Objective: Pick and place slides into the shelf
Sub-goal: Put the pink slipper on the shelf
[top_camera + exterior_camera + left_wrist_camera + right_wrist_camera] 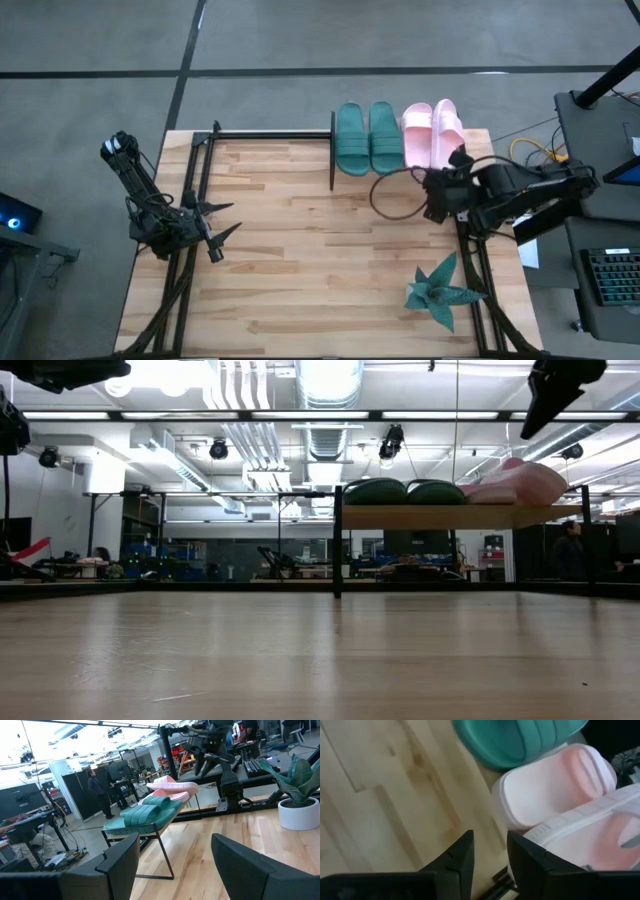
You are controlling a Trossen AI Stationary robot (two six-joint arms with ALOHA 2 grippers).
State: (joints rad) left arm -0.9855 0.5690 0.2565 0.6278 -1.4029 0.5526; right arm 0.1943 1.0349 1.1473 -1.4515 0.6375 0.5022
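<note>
Four soft foam slides with ribbed straps sit side by side on the light wood shelf [352, 172]: two teal slides [367, 137], then two pink slides [432, 130]. The right pincer [432, 195] hangs narrowly parted, empty, beside the pink pair. The left pincer [220, 222] waits spread over the worktop [300, 260]. A spiky teal plant [440, 290] stands near.

Four slides: two green slides [367, 138], two pink slides [432, 134]. One shelf [333, 165], one plant [441, 291], one desk [320, 270], two arms.
</note>
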